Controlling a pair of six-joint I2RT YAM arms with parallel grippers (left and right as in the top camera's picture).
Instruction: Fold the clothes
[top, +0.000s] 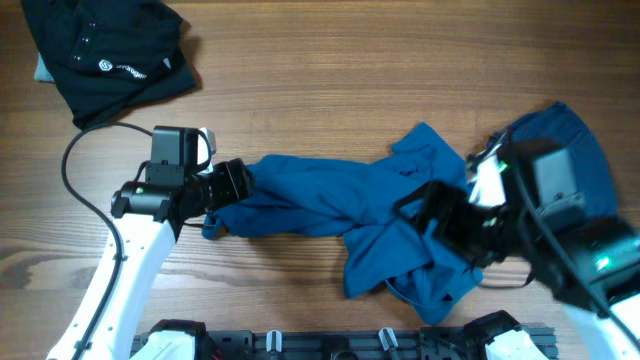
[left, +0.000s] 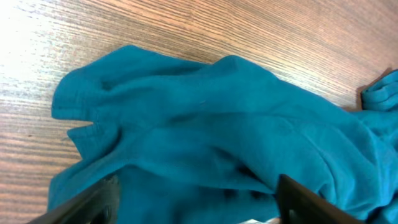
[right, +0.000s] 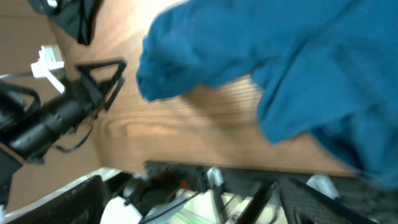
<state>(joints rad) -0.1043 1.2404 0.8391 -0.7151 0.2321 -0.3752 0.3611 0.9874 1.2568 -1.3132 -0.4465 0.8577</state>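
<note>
Blue crumpled clothes (top: 330, 205) lie on the wooden counter (top: 330, 90). Left hand (top: 243, 184) at their left end and right hand (top: 432, 210) over their right part are spread; the right arm (top: 590, 250) hides some cloth.

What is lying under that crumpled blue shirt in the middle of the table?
Bare wooden table shows around the edges of the blue shirt. Whatever lies beneath its bunched folds is covered, and the right arm hides its right end.

Rumpled blue clothes (top: 320, 195), sprawled lengthwise.
</note>
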